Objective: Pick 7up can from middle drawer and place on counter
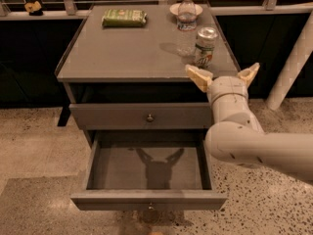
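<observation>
Camera view looked down on a grey cabinet whose counter (pixel 132 53) had its near edge running left to right just above a closed upper drawer (pixel 107 116) with a small round knob (pixel 149 117). Most of the counter's left and middle lay bare. A green packet (pixel 123 17) lay near the far edge, and a water bottle (pixel 186 19) stood at the far right in front of a small pale dish (pixel 172 8).

Below, the middle drawer (pixel 117 199) was pulled well out toward the camera. Its floor showed only the forked shadow of the pincer, and its front wall hung over the speckled floor (pixel 39 151). A pale post (pixel 291 67) leaned up on the right, apart from the cabinet.

The can (pixel 205 46) stood upright on the counter close to the near right corner, just nearer than the bottle and not touching it.

The gripper (pixel 223 75) hung at the counter's near right edge, on the end of the white arm (pixel 234 131) that came in from the lower right. Its two tan fingers (pixel 198 77) were spread wide and held nothing. The can was just beyond them on the far side, in line with the left half of the gap and clear of both tips. The left fingertip overlapped the counter's near edge, while the right one hung past the right side of the cabinet.
</observation>
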{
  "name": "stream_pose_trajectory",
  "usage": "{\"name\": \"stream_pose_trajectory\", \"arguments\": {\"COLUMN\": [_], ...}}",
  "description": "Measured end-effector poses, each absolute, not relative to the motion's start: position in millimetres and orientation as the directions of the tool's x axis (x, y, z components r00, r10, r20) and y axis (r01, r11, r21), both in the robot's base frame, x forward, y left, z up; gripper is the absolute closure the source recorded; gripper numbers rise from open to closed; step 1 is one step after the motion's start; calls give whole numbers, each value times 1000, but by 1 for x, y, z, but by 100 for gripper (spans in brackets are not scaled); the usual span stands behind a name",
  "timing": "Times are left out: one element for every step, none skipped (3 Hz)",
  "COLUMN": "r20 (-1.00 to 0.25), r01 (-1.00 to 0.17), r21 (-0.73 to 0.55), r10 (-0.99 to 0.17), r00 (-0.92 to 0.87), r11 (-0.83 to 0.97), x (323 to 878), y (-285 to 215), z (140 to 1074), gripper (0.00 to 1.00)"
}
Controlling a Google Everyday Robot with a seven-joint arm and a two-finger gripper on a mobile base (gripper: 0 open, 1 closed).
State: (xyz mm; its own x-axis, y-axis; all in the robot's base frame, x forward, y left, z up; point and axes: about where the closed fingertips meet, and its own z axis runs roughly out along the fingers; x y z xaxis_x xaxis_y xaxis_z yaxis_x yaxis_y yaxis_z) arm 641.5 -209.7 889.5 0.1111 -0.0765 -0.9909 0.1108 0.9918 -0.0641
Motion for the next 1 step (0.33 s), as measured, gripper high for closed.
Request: {"name": "stream_pose_trajectory", "arguments": {"r20": [-991], "r01": [114], "r21": [-69], "r10": [-81], "r00": [104], "r11": [991], "x": [634], "y": [-212], "z": [887], "gripper": [0]}}
